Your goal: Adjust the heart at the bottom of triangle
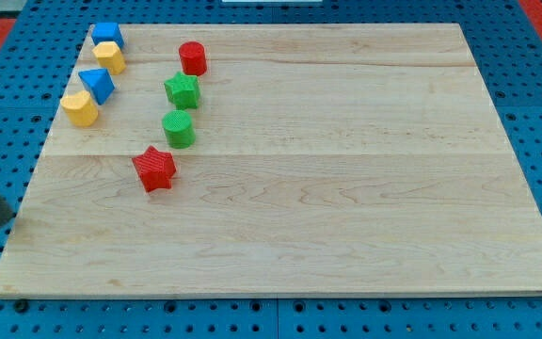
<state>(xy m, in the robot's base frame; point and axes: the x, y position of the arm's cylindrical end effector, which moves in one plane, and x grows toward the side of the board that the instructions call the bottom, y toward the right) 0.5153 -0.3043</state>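
Off the wooden board (pixel 346 188), at the view's left edge, a dark blurred shape may be the rod; my tip cannot be made out, so its relation to the blocks cannot be told. Yellow heart (pixel 80 109) lies near the board's left edge, touching the blue triangle (pixel 96 84) just above and to its right. Farther up sit a yellow block (pixel 109 56) and blue cube (pixel 107 36). Right of these: red cylinder (pixel 192 57), green star (pixel 183 90), green cylinder (pixel 178 128), red star (pixel 154 169). Blue pegboard (pixel 7 104) surrounds the board.
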